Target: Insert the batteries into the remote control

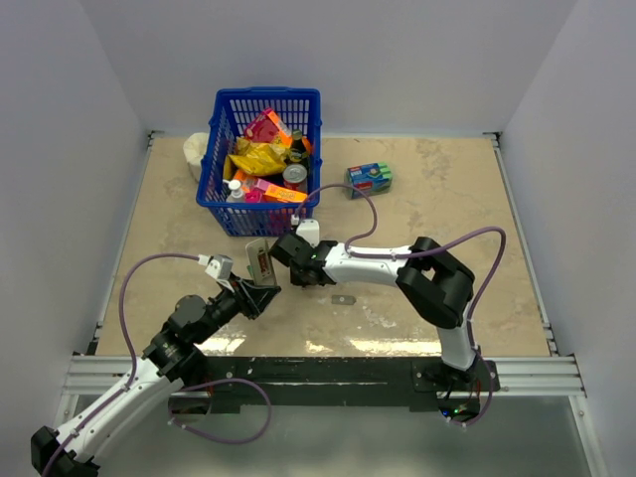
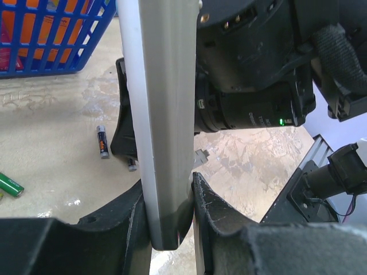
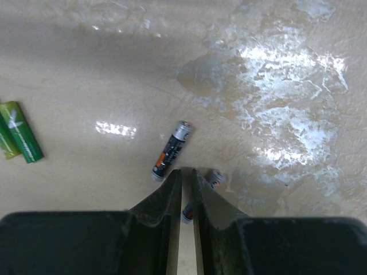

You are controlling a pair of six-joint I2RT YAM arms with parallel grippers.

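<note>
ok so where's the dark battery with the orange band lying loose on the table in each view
top external: cannot make it out, too small near the arms.
left wrist: dark battery left of centre, on the table, left of the remote control.
right wrist: centre, just ahead of the right hand.
shared landmark: the green sticks, to its left in both wrist views.

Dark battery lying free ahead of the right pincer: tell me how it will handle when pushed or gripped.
The dark battery is a smooth cylinder lying on its side on the table, so a sideways nudge would probably roll it. Its glossy wrap may slip in the right pincer. It looks rigid and unlikely to bend.
</note>
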